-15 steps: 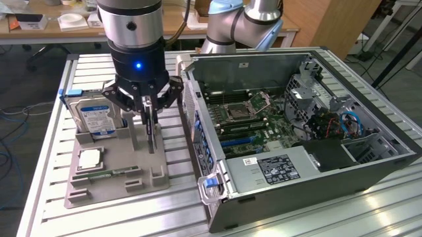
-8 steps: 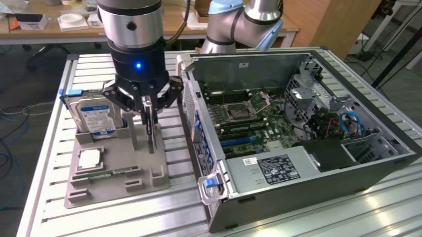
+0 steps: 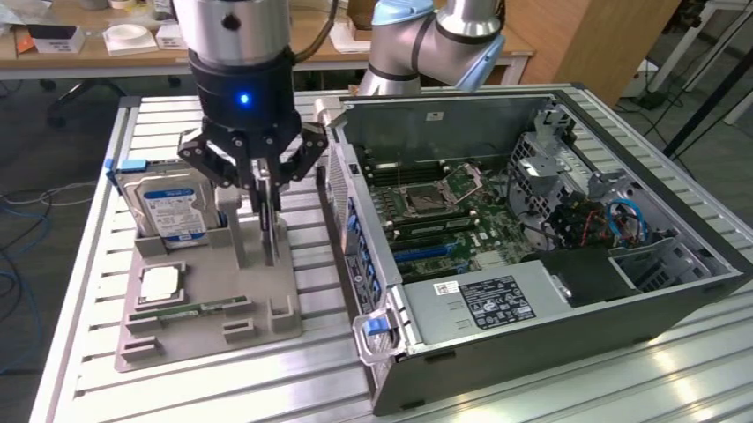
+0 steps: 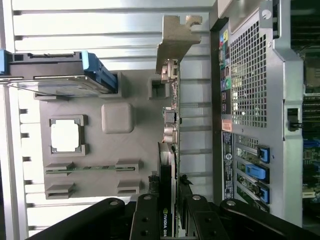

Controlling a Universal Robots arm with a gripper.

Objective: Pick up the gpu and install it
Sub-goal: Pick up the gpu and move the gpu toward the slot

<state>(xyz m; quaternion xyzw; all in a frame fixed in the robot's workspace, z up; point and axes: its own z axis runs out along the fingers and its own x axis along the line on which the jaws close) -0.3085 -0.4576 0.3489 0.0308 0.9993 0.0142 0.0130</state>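
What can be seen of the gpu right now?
The gpu is a thin dark circuit card held upright in the air above the grey holder beside the open computer case. Seen edge-on in the wrist view, it carries small metallic parts, an NVIDIA label near the grip and a bent silver bracket at its far end. The gripper straddles its top edge, fingers against both faces. Its lower edge is clear of the holder.

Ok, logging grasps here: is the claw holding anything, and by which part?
The claw grips the gpu by its upper long edge, fingers on both flat faces, away from the silver bracket end.
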